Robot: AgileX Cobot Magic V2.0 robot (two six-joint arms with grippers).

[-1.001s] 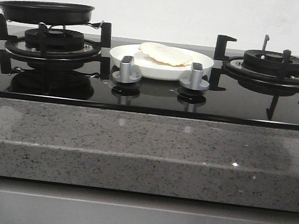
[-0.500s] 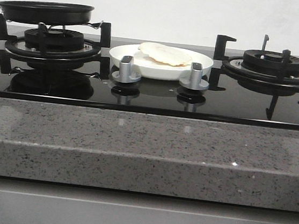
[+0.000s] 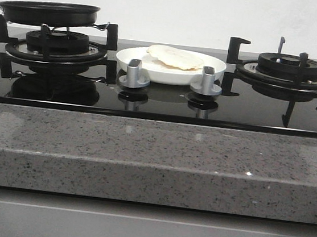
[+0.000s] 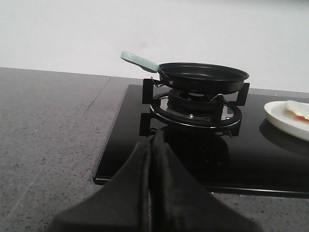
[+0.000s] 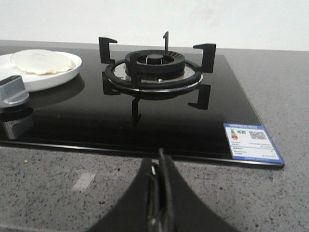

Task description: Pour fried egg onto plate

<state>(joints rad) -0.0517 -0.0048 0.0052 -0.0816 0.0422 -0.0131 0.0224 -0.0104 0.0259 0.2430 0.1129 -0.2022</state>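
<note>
From the front we see the fried egg [image 3: 175,57] lying on the plate [image 3: 210,63] between the burners; the black pan [image 3: 47,12] sits on the left burner. Our left gripper [image 4: 150,145] is clenched on nothing, facing that pan. Our right gripper [image 5: 161,164] is likewise pressed closed, empty.

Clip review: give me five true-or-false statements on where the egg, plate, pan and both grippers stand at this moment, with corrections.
1. The pale cream fried egg lies on the round glossy white plate. True.
2. The black frying pan sits on the right burner. False: it rests on the left burner; the right burner is bare.
3. The left gripper is shut, holding nothing. True.
4. The right gripper grips the plate. False: it is shut and apart from it.
5. The plate sits between the burners. True.
</note>
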